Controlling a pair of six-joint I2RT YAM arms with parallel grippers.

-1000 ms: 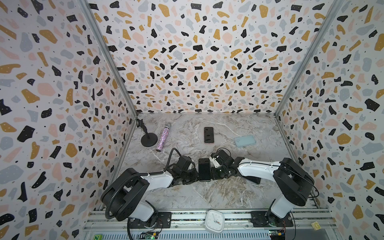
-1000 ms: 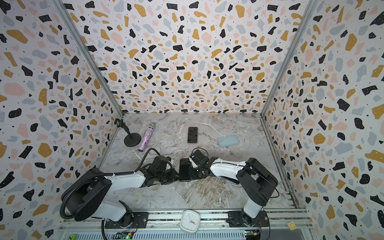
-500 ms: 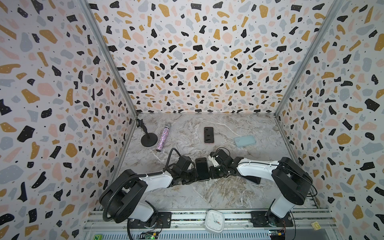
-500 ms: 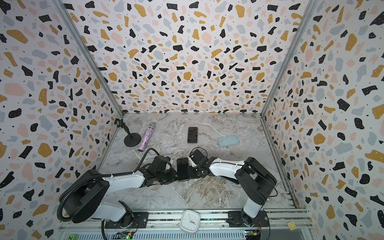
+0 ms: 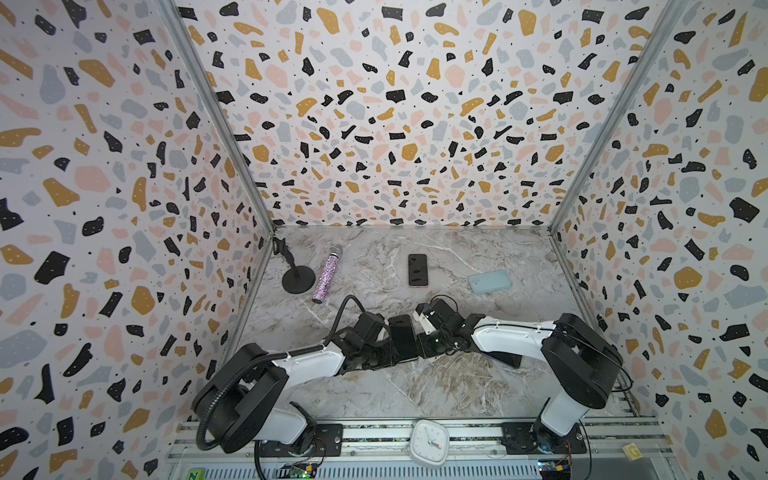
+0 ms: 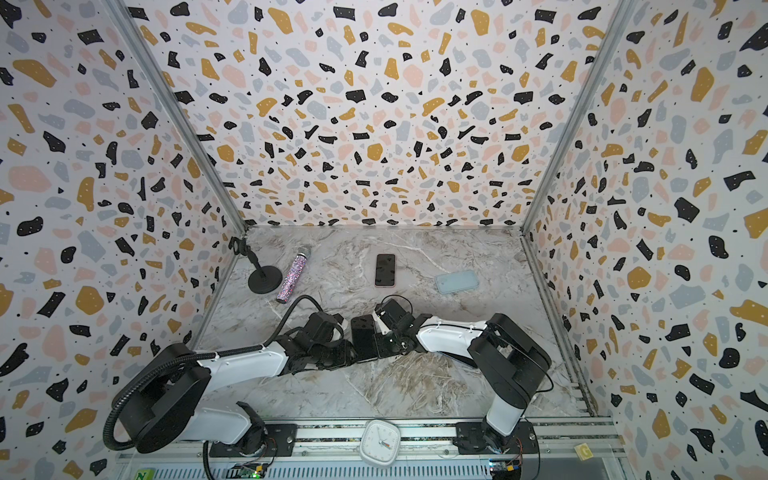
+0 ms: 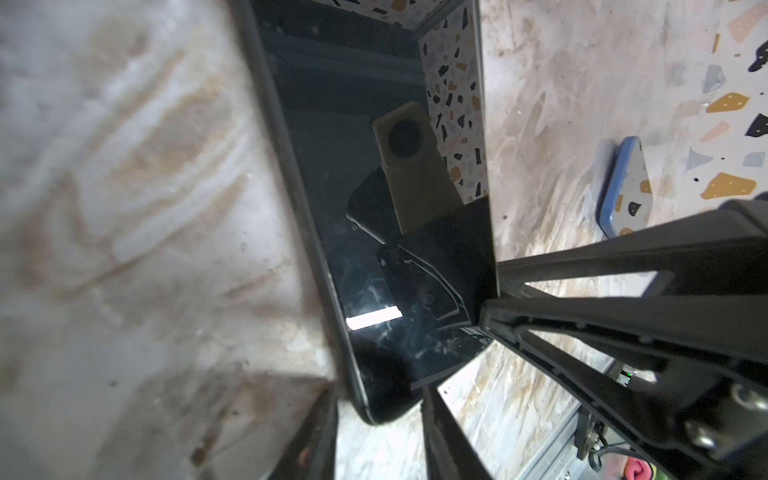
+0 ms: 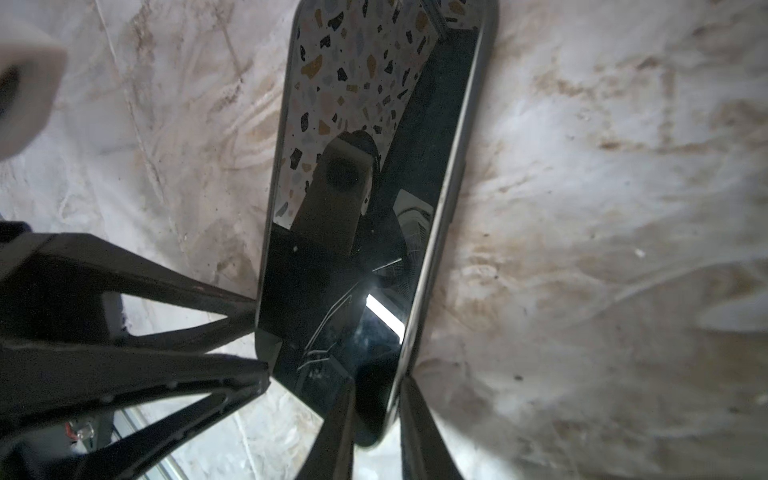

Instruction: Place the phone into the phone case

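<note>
You see both top views brightly and evenly lit from overhead, sharp throughout, though the wide lens makes the patterned walls [image 5: 395, 124] splay outward toward the edges. The arms throw only soft, faint shadows on the marble floor [image 5: 415, 390]. In both wrist views the floor close to the lens is blurred. The glossy phone [image 8: 365, 208] screen mirrors its surroundings and carries a small white bar of glare.

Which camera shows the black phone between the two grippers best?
The right wrist view: the black phone fills the frame, almost its whole screen in sight. The left wrist view is as close, but cuts off its far end and one corner is covered. In both top views it is only a small dark slab.
</note>
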